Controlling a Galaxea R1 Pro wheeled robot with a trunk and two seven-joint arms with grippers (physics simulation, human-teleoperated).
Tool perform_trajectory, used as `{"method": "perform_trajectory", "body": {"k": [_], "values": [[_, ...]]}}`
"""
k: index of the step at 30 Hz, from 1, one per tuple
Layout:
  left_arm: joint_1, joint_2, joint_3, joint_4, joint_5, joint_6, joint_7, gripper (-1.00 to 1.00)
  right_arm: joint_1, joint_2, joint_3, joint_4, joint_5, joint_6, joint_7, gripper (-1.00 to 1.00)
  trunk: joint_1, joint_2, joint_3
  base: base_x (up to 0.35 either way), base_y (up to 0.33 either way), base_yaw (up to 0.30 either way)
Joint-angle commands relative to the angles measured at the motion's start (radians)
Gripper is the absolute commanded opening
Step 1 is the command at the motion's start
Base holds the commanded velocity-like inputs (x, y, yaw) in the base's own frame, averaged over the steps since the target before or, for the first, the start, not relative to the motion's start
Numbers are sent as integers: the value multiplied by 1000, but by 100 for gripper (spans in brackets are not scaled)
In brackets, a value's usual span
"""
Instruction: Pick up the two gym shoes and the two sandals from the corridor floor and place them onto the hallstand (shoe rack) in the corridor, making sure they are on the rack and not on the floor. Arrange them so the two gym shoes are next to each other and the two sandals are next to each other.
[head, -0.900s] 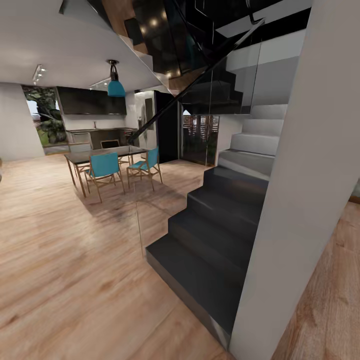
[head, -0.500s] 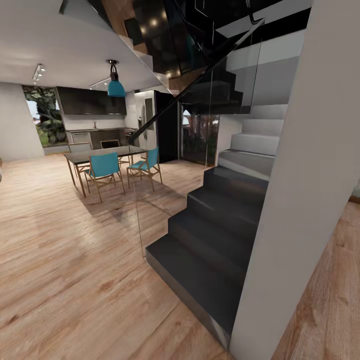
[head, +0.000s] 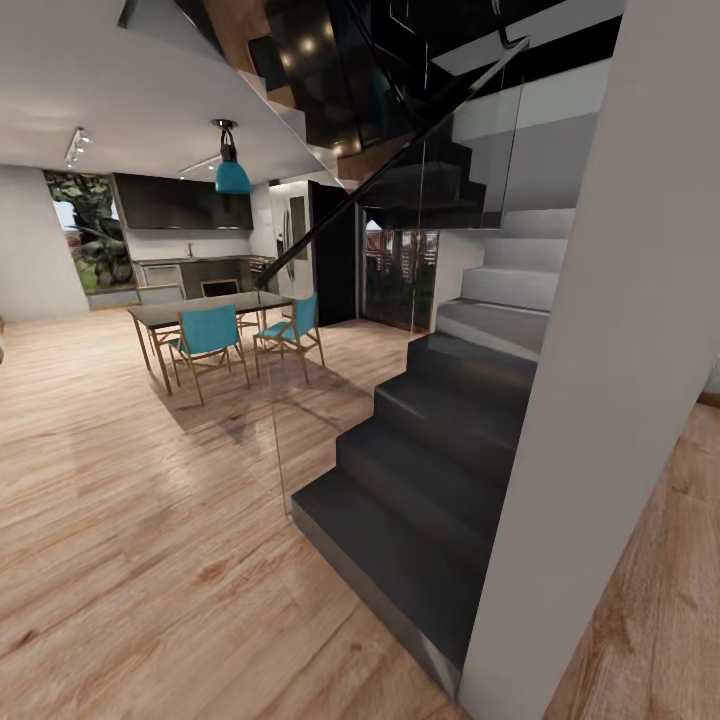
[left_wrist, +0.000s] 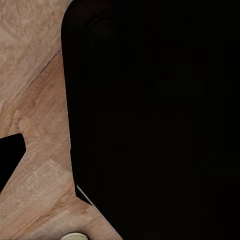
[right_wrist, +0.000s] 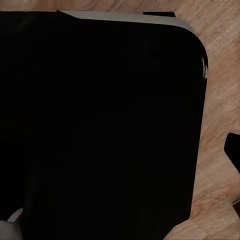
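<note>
Right underfoot there is just wood-plank floor (head: 130, 560), pale brown with clear grain, running away from the robot. Both wrist cameras look down at that same planking past a big black body, most likely the robot's own base (left_wrist: 155, 120), (right_wrist: 100, 125). I cannot tell whether either arm's jaws are spread or pressed together.

Close on the right stands a plain grey wall edge (head: 610, 400), and beside it a dark staircase (head: 420, 500) climbs away behind a glass panel (head: 290, 440). Further off sits a dining table (head: 205, 308) with teal chairs (head: 208, 335) pulled up to it, a teal lamp (head: 231, 175) hanging above, and kitchen cabinets (head: 185, 205) at the back.

No sneakers, sandals or shoe rack are anywhere in sight from here, so the robot looks to be on its way to them.

My guess on handling: sneakers are light, with a soft upper over a firmer sole, so pinching the heel collar or the side wall should hold. Flat sandals are thin and lie low on the floor; the wide strap seems the best place to grab, since the footbed edge gives little to grip.
</note>
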Motion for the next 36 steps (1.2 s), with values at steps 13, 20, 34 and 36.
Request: {"method": "perform_trajectory", "body": {"k": [13,20,34,36], "values": [[0,0,0,-1,0,-1,0,100,0,0,-1,-1,0,0,0,100,0,0,-1,0,0,0],[0,0,0,0,0,-1,0,100,0,0,-1,-1,-1,0,2,100,0,0,-1,0,0,-87],[0,0,0,-1,0,-1,0,100,0,-1,-3,-6,-1,-1,4,100,0,0,-1,0,0,-237],[0,0,1,0,2,-1,0,100,0,-2,-3,-14,-1,-1,4,100,0,0,-1,0,0,-266]]}}
